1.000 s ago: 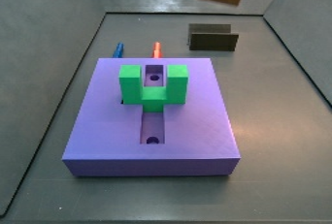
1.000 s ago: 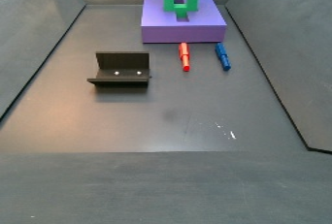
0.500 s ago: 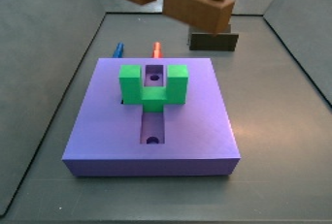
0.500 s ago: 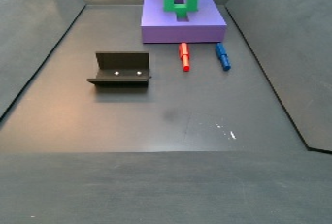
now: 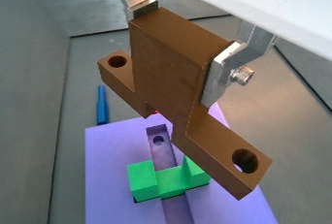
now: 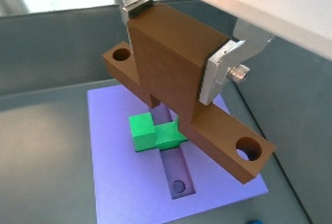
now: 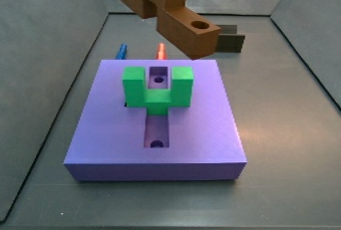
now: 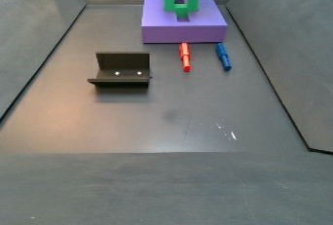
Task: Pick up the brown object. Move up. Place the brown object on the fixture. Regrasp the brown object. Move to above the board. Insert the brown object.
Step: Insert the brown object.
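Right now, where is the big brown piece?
The brown object is up in the air, clamped in the gripper, above the purple board and its green block. A side view shows it hanging over the board's far end.

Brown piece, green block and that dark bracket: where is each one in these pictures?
brown piece (image 6: 176, 68): wrist view, broad face held in the end effector (image 6: 182, 46).
green block (image 7: 158, 99): side view, low middle front.
dark bracket (image 8: 123, 67): side view, upright back wall.

The gripper (image 5: 195, 39), with bare shiny metal finger plates, is clamping the matt, smooth, plastic-looking orange-brown blocky piece (image 5: 176, 82) above the matt purple slab (image 6: 123, 160).
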Tool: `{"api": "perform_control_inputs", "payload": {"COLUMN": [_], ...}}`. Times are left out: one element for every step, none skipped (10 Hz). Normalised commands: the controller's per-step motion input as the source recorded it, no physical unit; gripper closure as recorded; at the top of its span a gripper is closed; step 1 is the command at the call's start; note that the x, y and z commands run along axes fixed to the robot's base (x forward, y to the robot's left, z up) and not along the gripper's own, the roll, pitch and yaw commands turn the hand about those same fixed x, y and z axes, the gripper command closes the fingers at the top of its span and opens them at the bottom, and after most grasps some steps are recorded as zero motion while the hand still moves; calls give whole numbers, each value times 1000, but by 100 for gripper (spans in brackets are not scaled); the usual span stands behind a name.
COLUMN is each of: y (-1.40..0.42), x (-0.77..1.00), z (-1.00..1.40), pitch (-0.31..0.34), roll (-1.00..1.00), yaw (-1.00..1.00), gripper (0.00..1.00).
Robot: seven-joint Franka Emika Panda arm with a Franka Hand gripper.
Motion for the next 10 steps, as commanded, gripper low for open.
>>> {"api": "perform_control_inputs", "payload": {"y": [0,0,0,0,0,0,-29,-111,-171,-223], "x": [0,0,111,109,86,23,-134,-183,-51,0], "z": [0,-11,-109,-260,-337,-337,-331,-266,-166,-126], "pitch": [-66,-94,-100,-169,-203,-226,-349,-413,-337,-260], "roll": [-104,-100,-83,-137,-179,-209,-203,-189,-80,0], "yaw": [-760,-826,-891,-854,-754,-469,-371,-406,-446,-477], "gripper": [100,100,100,100,100,100,100,100,100,100]}}
